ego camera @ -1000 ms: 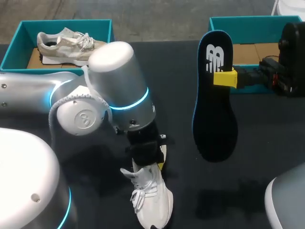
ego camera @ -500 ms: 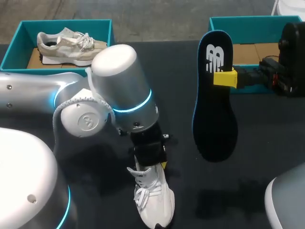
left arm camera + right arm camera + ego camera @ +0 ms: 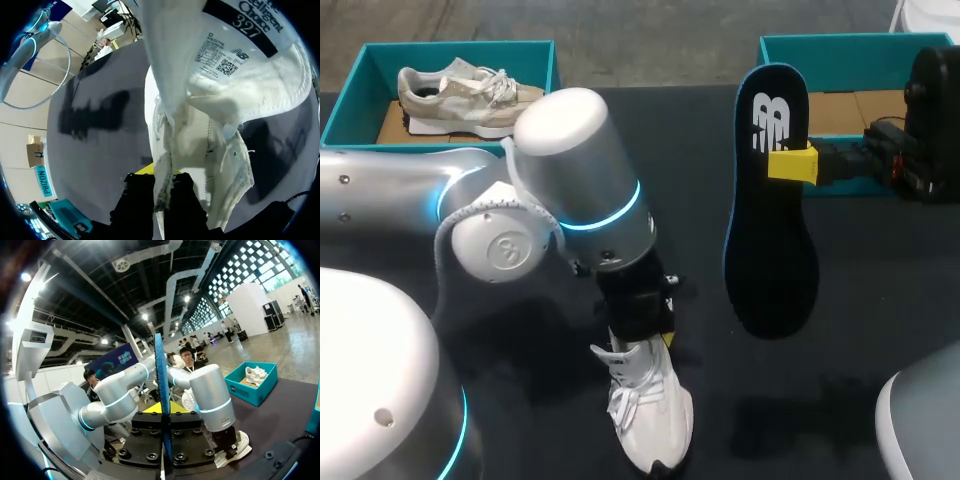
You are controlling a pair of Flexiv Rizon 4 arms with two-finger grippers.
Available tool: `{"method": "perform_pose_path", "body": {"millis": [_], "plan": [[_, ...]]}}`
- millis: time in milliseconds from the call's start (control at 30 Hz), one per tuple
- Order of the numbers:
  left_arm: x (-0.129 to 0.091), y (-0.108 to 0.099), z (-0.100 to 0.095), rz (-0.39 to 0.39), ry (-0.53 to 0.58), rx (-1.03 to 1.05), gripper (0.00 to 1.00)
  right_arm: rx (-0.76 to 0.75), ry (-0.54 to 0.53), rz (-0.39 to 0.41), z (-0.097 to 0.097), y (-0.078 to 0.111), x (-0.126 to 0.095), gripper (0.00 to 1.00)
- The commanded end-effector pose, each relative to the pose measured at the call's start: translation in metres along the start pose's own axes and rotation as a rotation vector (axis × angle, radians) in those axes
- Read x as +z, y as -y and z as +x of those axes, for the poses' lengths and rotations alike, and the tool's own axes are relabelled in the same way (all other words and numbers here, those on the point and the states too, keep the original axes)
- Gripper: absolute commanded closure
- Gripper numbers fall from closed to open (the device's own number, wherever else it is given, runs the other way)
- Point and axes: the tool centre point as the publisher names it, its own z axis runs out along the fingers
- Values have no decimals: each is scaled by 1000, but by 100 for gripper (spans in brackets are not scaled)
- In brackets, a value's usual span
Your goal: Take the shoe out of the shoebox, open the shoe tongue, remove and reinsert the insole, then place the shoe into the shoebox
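- The big silver left arm [image 3: 570,190] ends at the lower middle, where its left gripper [image 3: 658,338] pinches the white lace-up shoe [image 3: 655,410] at its open top.
- The long dark blue foam insole [image 3: 770,250] hangs upright at the middle right, clamped in the right gripper [image 3: 790,165].
- The shoe lies to its lower left, and both point up-and-down.

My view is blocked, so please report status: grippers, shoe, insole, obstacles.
Left gripper shut on collar edge of white lace-up sneaker, standing on black table. Right gripper shut on dark blue insole, off the table. Left gripper at the opening may block reinsertion.
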Motion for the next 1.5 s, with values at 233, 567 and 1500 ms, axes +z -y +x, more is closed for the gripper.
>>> {"method": "perform_pose_path", "body": {"millis": [233,567,1500], "plan": [[8,-1,-4,-1,2,15,100,3,2,1,0,1,1,100],[10,-2,-6,0,40,19,66,3,2,1,0,1,1,100],[-50,-8,-26,-35,369,-61,0,3,2,1,0,1,1,100]]}}
